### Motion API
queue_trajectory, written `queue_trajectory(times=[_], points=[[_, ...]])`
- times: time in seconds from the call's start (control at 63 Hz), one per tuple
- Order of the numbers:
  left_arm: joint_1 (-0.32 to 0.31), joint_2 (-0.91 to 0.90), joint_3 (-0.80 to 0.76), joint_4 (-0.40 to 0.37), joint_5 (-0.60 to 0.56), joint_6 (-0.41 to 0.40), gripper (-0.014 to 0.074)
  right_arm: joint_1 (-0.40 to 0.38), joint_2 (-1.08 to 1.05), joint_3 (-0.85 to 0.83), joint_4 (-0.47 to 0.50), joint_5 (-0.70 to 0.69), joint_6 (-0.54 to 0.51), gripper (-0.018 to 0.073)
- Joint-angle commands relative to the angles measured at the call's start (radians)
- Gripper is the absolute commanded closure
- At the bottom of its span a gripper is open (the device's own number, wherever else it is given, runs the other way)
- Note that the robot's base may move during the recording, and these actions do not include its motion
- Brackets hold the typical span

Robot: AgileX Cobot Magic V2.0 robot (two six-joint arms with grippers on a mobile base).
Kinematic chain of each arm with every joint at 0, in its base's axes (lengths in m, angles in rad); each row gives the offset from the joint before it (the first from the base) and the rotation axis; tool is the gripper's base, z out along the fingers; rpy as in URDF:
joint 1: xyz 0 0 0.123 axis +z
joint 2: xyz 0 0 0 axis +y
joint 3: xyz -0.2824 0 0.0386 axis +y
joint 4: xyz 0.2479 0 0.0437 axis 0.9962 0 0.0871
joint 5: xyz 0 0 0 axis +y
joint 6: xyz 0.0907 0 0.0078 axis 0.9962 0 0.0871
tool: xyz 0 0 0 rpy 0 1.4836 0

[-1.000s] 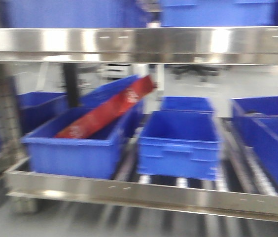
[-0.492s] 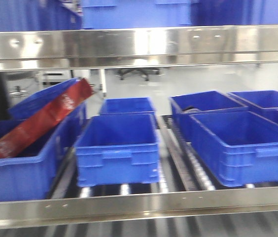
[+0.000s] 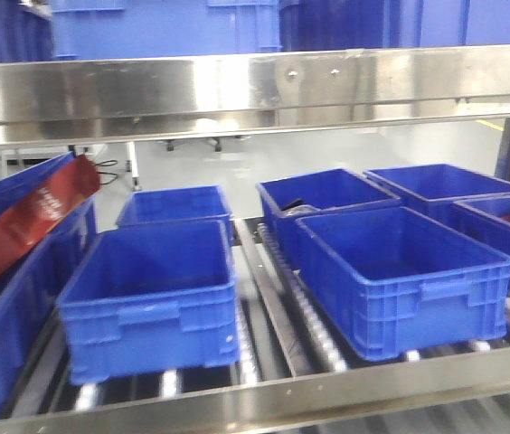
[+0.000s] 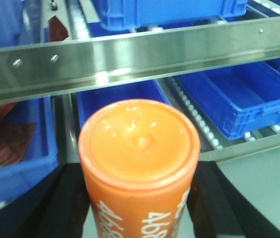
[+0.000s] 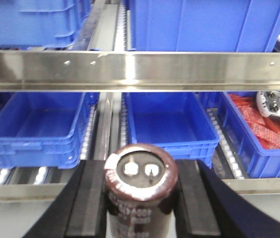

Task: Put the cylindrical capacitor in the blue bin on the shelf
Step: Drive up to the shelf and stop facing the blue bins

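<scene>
- Right end effector [image 5: 141, 201]: the dark fingers [image 5: 88, 198] press on both sides of the capacitor [image 5: 141, 171] and pinch it upright.
- Capacitor: dark brown sleeve with pale print. The top face, with two bright terminals, points at the wrist camera. It is held in front of the shelf [image 5: 140, 69] and outside every bin.
- Straight ahead of the right end effector, under the broad steel rail, sits the centre bin [image 5: 170, 121]. Its floor is bare.
- Ahead and to the left of it is the left bin [image 5: 35, 129], also with a bare floor. A roller lane [image 5: 87, 139] runs between these two bins.
- Ahead and to the right of it, the right bin [image 5: 239, 144] holds red packets [image 5: 264, 124] and a grey controller [image 5: 276, 105].
- Left end effector [image 4: 139, 198]: pinches an orange cylinder [image 4: 139, 144] with white digits on its side. The flat top has a small dimple at its centre.
- Ahead of the left end effector the shelf rail slants across the view, with blue bins behind and below it.
- Front view: a red bag [image 3: 29, 221] leans in the far-left bin [image 3: 11, 334].
</scene>
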Motion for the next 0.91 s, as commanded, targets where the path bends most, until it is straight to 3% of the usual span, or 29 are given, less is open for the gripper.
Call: queue_trajectory(times=[0.0, 0.889], points=[[0.002, -0.003, -0.007, -0.004, -0.017, -0.004, 0.0708, 0.002, -0.003, -0.007, -0.004, -0.032, -0.003, 0.0721], [0.002, -0.003, -0.007, -0.004, -0.017, -0.004, 0.0708, 0.002, -0.003, -0.007, -0.004, -0.032, -0.003, 0.0721]])
